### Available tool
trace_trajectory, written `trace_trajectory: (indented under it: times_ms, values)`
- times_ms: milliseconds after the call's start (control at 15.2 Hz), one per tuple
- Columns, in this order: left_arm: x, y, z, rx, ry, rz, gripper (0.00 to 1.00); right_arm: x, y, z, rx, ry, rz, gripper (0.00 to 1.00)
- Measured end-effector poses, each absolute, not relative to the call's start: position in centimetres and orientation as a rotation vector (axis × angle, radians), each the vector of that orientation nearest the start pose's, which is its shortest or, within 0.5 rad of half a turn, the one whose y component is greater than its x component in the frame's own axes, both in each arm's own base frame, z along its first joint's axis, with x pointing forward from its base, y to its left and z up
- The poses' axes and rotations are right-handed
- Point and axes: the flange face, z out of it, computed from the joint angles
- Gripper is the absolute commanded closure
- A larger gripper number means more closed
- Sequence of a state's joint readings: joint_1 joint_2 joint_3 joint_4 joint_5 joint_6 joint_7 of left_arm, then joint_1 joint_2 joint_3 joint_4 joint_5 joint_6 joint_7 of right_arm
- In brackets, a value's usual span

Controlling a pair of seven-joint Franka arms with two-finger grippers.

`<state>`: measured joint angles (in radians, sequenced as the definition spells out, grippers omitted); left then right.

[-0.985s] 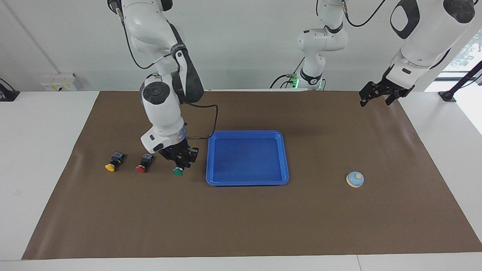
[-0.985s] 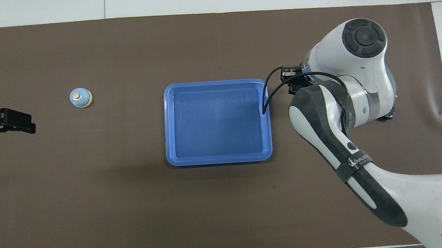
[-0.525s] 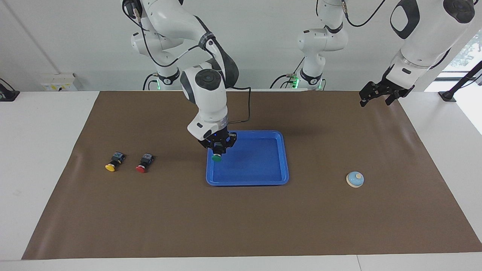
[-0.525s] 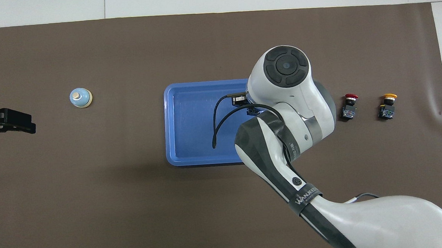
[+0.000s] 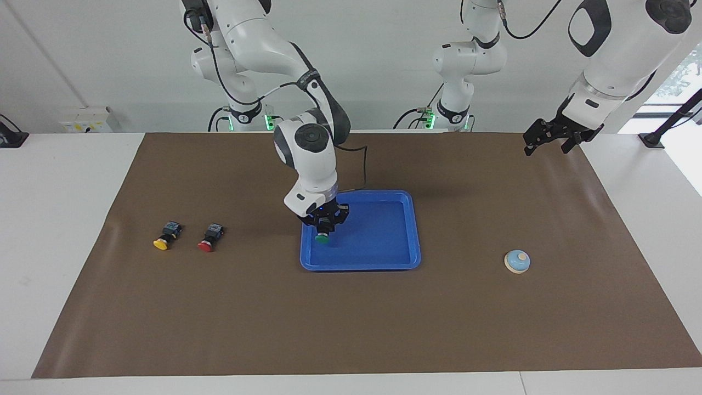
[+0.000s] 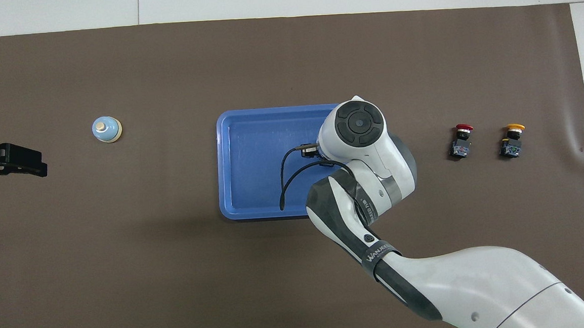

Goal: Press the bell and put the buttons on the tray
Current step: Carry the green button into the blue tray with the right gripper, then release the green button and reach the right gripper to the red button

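My right gripper [image 5: 323, 226] clamps green button [image 5: 322, 238] over tray [image 5: 384, 258]; red button [image 5: 209, 237], yellow button [image 5: 166, 235] left; bell [image 5: 516, 261] unpressed, judging; my left gripper [image 5: 548, 137] waits, state unclear.

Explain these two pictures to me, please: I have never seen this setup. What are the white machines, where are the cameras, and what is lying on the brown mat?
The white machines are two robot arms with two-finger grippers. One picture faces them from across the table; the other looks down from above their end. The right gripper holds the green button low over the blue tray, at the tray's end toward the right arm. The red button and yellow button lie on the mat toward the right arm's end. The bell sits toward the left arm's end. The left gripper waits in the air there.
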<state>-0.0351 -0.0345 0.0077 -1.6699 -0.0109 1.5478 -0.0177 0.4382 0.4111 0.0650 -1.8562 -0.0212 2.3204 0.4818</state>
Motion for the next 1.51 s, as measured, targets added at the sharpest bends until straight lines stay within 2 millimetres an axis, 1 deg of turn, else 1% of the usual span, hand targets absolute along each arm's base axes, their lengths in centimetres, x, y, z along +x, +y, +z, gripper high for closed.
trace_trajectory:
  times_ms: [197,263,328,394,525,656,788,919,985,1050,1116,1247,1313,1379,1510]
  values:
    - [53.8,-1.6,59.5,-3.148,0.015,0.138,0.00,56.1,31.0,29.7,-3.109,-0.055,-0.057,1.00]
    - [53.8,-1.6,59.5,-3.148,0.015,0.138,0.00,56.0,30.9,29.7,-3.109,-0.055,-0.056,0.81]
    - [53.8,-1.6,59.5,-3.148,0.015,0.138,0.00,56.0,30.9,29.6,-3.110,-0.055,-0.055,0.09]
    - [53.8,-1.6,59.5,-3.148,0.015,0.138,0.00,56.0,30.9,29.6,-3.110,-0.055,-0.055,0.00]
    - [53.8,-1.6,59.5,-3.148,0.015,0.138,0.00,55.9,31.0,29.5,-3.110,-0.043,-0.053,0.00]
    - [53.8,-1.6,59.5,-3.148,0.015,0.138,0.00,55.7,31.5,29.6,-3.108,0.005,-0.055,0.00]
    - [53.8,-1.6,59.5,-3.148,0.015,0.138,0.00,55.8,31.7,30.4,-3.101,0.052,-0.073,0.00]
    - [53.8,-1.6,59.5,-3.148,0.015,0.138,0.00,56.6,30.9,32.6,-3.094,0.115,-0.099,0.00]
    - [53.8,-1.6,59.5,-3.148,0.015,0.138,0.00,57.2,30.1,34.3,-3.094,0.148,-0.106,0.00]
    - [53.8,-1.6,59.5,-3.148,0.015,0.138,0.00,57.8,28.9,36.1,-3.094,0.183,-0.113,0.00]
    - [53.8,-1.6,59.5,-3.148,0.015,0.138,0.00,58.5,27.2,38.1,-3.092,0.225,-0.123,0.00]
    - [53.8,-1.6,59.5,-3.148,0.015,0.138,0.00,59.6,23.1,41.5,-3.086,0.326,-0.140,0.00]
    - [53.8,-1.6,59.5,-3.148,0.015,0.138,0.00,60.1,20.7,42.6,-3.084,0.382,-0.142,0.00]
    - [53.8,-1.6,59.5,-3.148,0.015,0.138,0.00,60.5,18.4,43.3,-3.083,0.437,-0.138,0.00]
    - [53.8,-1.6,59.5,-3.148,0.015,0.138,0.00,61.3,13.4,43.6,-3.095,0.503,-0.106,0.00]
